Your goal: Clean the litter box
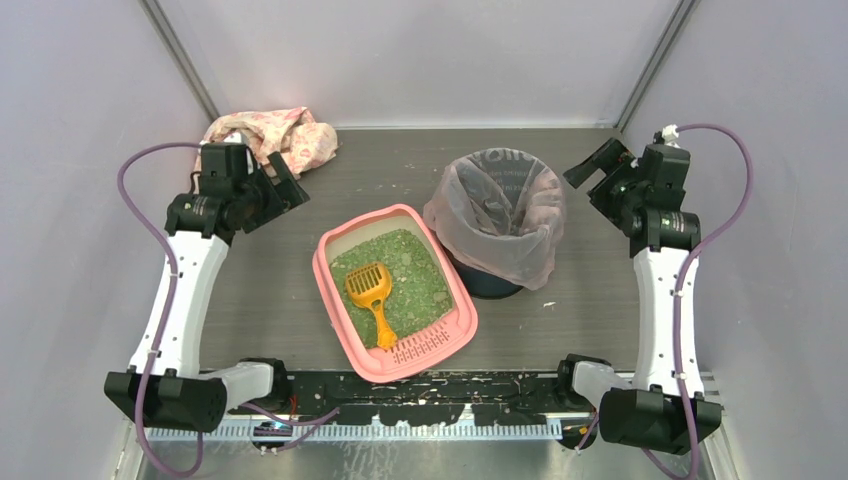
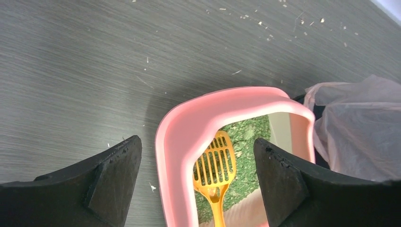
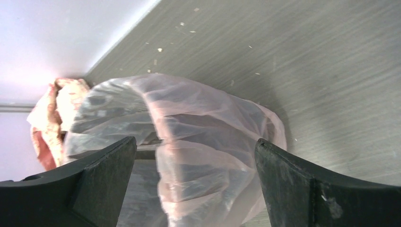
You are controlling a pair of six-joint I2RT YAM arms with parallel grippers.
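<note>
The litter box (image 1: pixel 420 352) sits just below the centre of the overhead frame, its slotted lip toward the bottom edge. Green granules (image 1: pixel 420 285) cover its floor, and an orange scoop (image 1: pixel 368 288) lies on them (handle pointing at the lip). A bag-lined bin (image 1: pixel 495 215) stands just beside it to the upper right. A crumpled cloth (image 1: pixel 270 135) lies in the upper left. The left gripper (image 1: pixel 288 180), near the cloth, and the right gripper (image 1: pixel 585 190), at the upper right, hang above the table (image 1: pixel 280 300), jaws spread wide and empty.
</note>
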